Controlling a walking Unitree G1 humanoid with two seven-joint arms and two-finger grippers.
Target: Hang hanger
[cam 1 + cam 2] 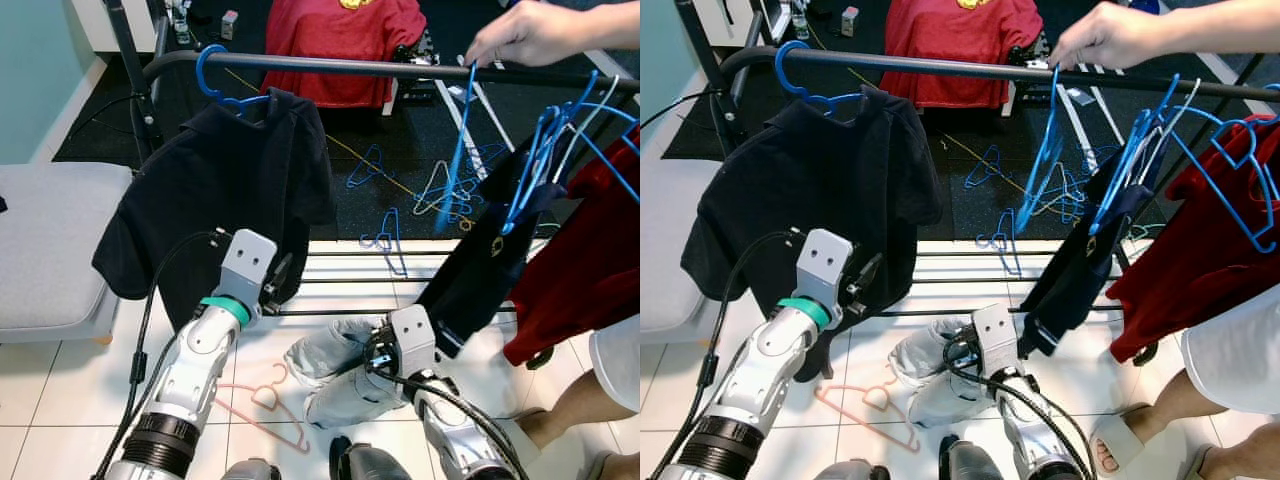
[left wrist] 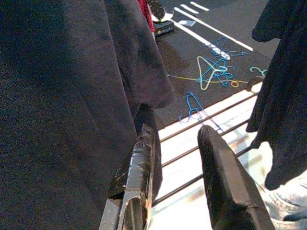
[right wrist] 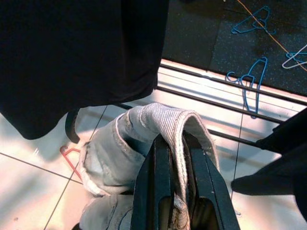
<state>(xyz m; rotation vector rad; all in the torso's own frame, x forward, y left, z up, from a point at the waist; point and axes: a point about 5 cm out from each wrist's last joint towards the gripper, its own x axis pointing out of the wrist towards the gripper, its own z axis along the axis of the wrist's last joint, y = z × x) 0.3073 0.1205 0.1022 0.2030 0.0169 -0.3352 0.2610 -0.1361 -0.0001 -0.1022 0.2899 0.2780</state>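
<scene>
Hanger (image 1: 232, 90), blue, already hooked on the rail (image 1: 330, 67) w/ black shirt (image 1: 215, 190) on it, so hanging looks done on that side. Left gripper (image 2: 184, 165) spread, empty, just beside shirt hem. Right gripper (image 3: 175, 184) clenched on pale jeans (image 3: 144, 143) low over the floor. Next prob: lift jeans, needs a hanger. Person's hand (image 1: 525, 35) on rail; free rail between hangers.
</scene>
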